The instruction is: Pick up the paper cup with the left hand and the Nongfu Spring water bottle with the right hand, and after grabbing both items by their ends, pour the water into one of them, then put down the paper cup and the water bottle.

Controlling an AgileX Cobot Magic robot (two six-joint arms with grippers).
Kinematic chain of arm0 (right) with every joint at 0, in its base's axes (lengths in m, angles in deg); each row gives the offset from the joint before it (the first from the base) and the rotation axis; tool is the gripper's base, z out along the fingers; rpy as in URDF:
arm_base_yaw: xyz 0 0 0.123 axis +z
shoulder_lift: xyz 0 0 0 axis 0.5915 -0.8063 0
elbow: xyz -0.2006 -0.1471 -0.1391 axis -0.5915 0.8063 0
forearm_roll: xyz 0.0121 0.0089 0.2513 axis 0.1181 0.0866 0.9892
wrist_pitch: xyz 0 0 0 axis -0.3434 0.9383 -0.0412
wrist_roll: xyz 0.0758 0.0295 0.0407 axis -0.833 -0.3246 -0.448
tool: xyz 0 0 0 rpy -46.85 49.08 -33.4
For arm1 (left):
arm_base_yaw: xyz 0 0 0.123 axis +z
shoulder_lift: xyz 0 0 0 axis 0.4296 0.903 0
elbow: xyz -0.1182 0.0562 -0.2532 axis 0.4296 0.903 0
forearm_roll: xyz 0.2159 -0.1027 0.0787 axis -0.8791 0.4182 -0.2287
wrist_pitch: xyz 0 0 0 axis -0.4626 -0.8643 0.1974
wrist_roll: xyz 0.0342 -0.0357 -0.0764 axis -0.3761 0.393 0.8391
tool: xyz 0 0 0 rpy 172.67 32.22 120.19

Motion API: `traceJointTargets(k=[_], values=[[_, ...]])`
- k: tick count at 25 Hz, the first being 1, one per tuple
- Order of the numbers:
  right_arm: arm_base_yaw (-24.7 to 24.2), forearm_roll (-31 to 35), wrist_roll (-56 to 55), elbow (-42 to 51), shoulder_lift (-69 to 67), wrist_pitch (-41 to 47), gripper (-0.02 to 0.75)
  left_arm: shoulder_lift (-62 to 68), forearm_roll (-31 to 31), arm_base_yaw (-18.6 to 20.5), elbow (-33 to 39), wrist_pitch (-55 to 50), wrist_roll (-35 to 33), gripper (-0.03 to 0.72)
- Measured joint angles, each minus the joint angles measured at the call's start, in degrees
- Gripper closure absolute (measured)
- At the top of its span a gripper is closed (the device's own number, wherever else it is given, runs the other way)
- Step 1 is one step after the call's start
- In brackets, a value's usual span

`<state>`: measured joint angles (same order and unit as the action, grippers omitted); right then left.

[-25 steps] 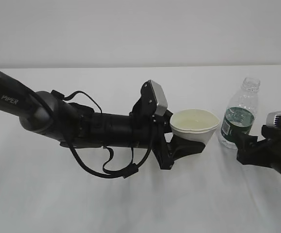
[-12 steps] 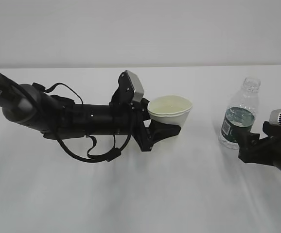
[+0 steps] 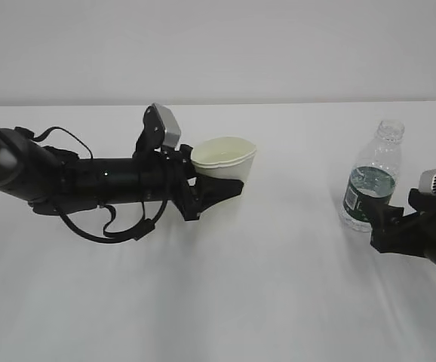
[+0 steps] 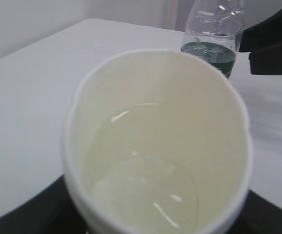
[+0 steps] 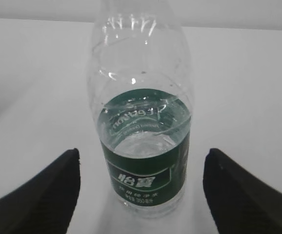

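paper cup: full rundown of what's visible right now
The paper cup is small, white and tapered, with a rolled rim and a pale cream-yellow inside. It stays roughly upright, mouth up, and holds clear liquid in its lower part, seen in the left wrist view. The left hand holds it low on the body, squeezing the rim somewhat oval. It looks lifted off the table, near the centre, well apart from the bottle.

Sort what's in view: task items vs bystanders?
Job:
paper cup, with water in it, gripped by the left hand
water bottle, upright on the table between the open jaws of the right hand, untouched

Bystanders:
only the white table; nothing else lies about
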<state>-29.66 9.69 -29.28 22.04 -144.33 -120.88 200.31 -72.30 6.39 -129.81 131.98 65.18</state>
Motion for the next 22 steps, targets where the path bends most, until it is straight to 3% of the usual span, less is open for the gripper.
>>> traceJointTargets(k=[7,22], values=[[0.00,0.00,-0.39,0.00,0.00,0.00,0.148,0.00,0.00,4.51,1.09,2.46,0.00,0.241],[0.00,0.00,-0.39,0.00,0.00,0.00,0.148,0.00,-1.10,10.46,1.09,2.81,0.00,0.241]])
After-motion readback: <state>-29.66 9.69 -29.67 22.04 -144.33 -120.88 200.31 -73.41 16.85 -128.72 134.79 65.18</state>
